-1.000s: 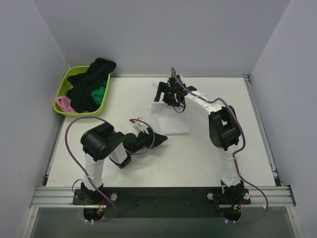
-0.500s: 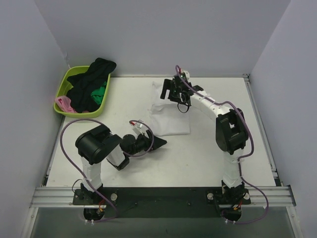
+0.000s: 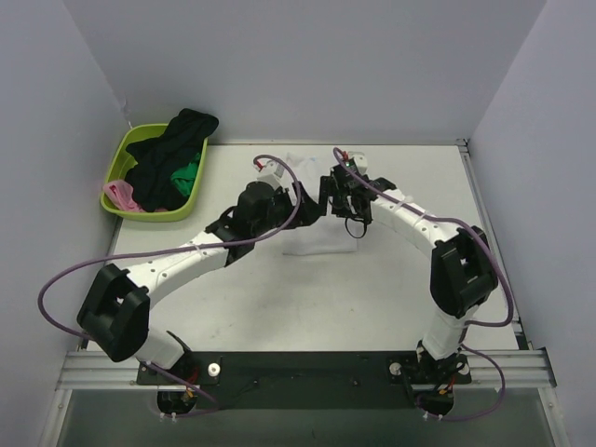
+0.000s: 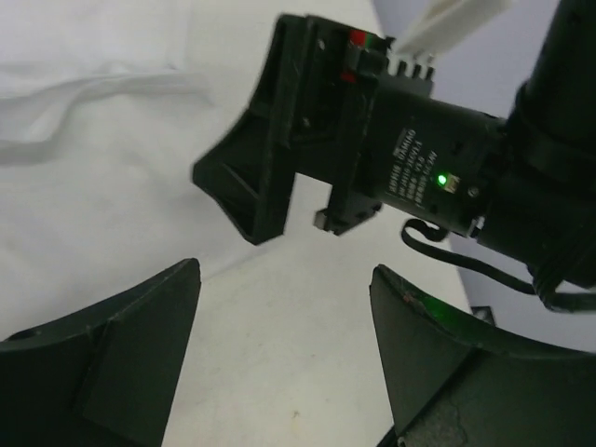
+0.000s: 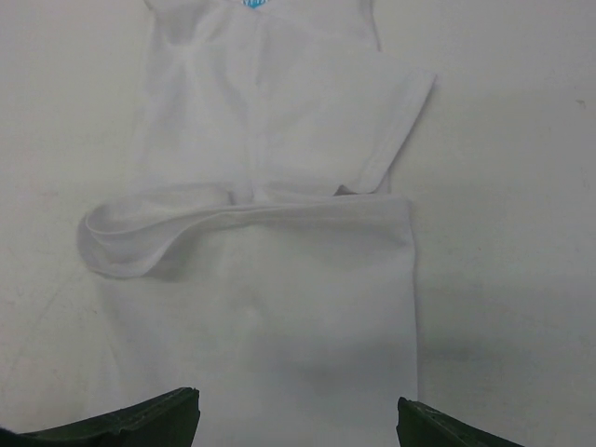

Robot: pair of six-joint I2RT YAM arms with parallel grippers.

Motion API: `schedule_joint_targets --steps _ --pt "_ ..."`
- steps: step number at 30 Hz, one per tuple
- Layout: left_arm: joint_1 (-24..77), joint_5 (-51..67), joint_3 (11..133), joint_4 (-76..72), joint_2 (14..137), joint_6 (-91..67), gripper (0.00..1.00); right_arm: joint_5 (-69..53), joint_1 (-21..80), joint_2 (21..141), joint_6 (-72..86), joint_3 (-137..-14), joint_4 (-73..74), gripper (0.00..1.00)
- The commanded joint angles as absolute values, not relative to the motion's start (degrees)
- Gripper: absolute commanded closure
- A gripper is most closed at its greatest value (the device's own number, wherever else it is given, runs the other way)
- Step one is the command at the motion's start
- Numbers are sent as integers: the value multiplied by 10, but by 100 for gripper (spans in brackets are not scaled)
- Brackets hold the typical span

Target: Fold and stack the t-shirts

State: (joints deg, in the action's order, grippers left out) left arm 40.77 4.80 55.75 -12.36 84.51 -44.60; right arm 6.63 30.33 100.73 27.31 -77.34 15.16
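**Both grippers over the white shirt, jaws wide**

I have the white t-shirt (image 5: 270, 289) lying flat mid-table, toward the far side. From the right wrist I see it partly folded: a loose roll of cloth lies across its middle, one sleeve (image 5: 396, 130) sticks out to the side, and a blue label (image 5: 253, 3) shows at the top edge.

My right gripper (image 5: 296, 402) hangs above the shirt's near part, jaws wide with nothing between them. My left gripper (image 4: 284, 270) has reached in from the left and stands just beside the right one, also spread wide and empty.

From overhead the white cloth all but vanishes against the table (image 3: 419, 279), so I cannot tell whether either fingertip touches it.

The lime basket (image 3: 114, 172) sits at the far left corner, holding black cloth (image 3: 172, 149), green cloth (image 3: 189, 174) and pink cloth (image 3: 119, 194).
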Motion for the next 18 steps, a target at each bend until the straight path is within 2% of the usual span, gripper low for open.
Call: schedule_joint_targets --steps 1,5,18 --pt "396 -97 606 161 830 -388 13 84 327 1034 255 -787 215 14" --pt "360 -86 579 173 805 -398 8 74 342 1071 262 -802 217 14" --pt "295 -58 501 177 721 -388 8 83 383 1150 291 -802 200 14"
